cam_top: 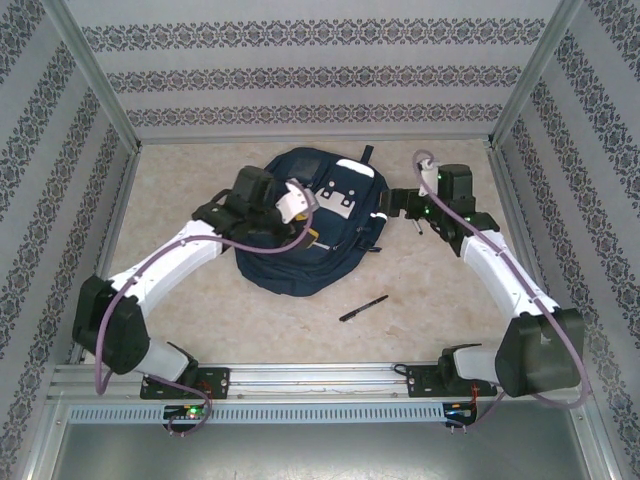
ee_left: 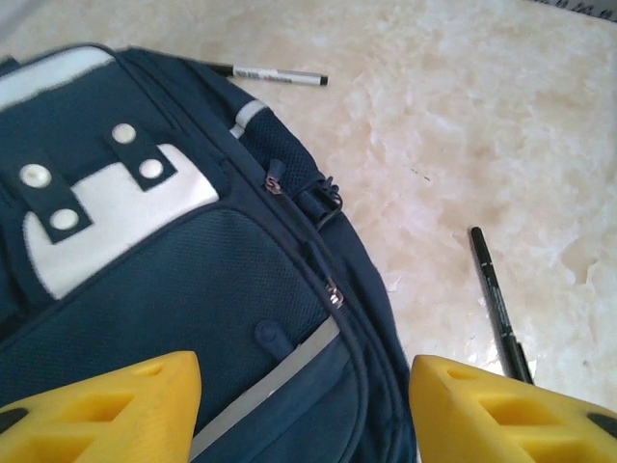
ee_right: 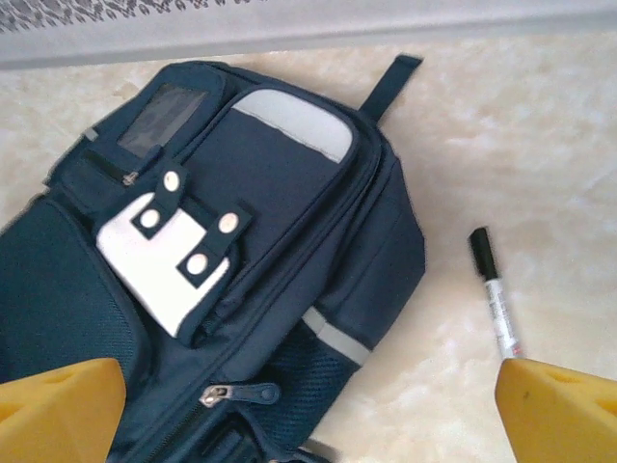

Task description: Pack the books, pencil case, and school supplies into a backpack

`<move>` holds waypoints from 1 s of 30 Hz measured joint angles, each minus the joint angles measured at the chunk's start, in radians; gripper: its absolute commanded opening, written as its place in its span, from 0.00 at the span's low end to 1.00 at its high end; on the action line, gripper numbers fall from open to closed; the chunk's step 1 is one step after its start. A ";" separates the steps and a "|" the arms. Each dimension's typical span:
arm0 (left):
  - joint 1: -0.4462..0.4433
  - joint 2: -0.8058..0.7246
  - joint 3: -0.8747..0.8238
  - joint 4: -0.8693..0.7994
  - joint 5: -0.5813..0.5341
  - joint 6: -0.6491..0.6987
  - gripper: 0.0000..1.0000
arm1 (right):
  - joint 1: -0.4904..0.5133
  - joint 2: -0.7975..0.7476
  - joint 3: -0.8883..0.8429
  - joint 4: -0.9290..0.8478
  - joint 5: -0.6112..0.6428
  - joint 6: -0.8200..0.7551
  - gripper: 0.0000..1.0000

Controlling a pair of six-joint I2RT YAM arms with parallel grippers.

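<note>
The navy backpack (cam_top: 300,255) lies flat mid-table, front pocket up and zippers shut (ee_left: 193,260) (ee_right: 241,260). My left gripper (cam_top: 303,215) (ee_left: 307,415) hovers over its front pocket, open, with nothing between the yellow fingertips (ee_left: 106,405). My right gripper (cam_top: 388,210) (ee_right: 308,424) is open at the backpack's right side, also holding nothing. One black pen (cam_top: 363,308) (ee_left: 499,304) lies on the table in front of the backpack. A second pen (ee_right: 495,294) (ee_left: 275,75) lies just right of the backpack, close to my right fingertip (ee_right: 559,410). The books and pencil case are out of view.
The beige table (cam_top: 200,300) is closed in by patterned walls on three sides, with metal posts (cam_top: 95,80) at the corners. A metal rail (cam_top: 320,378) holding the arm bases runs along the near edge.
</note>
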 measured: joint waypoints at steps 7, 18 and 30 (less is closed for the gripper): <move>-0.116 0.127 0.073 -0.051 -0.179 -0.259 0.52 | -0.029 0.106 0.030 -0.067 -0.196 0.278 0.65; -0.230 0.203 0.114 -0.031 -0.390 -0.647 0.52 | 0.007 0.237 0.034 -0.122 -0.418 0.409 0.52; -0.266 0.439 0.374 -0.171 -0.618 -0.734 0.58 | 0.002 0.206 -0.008 -0.128 -0.390 0.394 0.56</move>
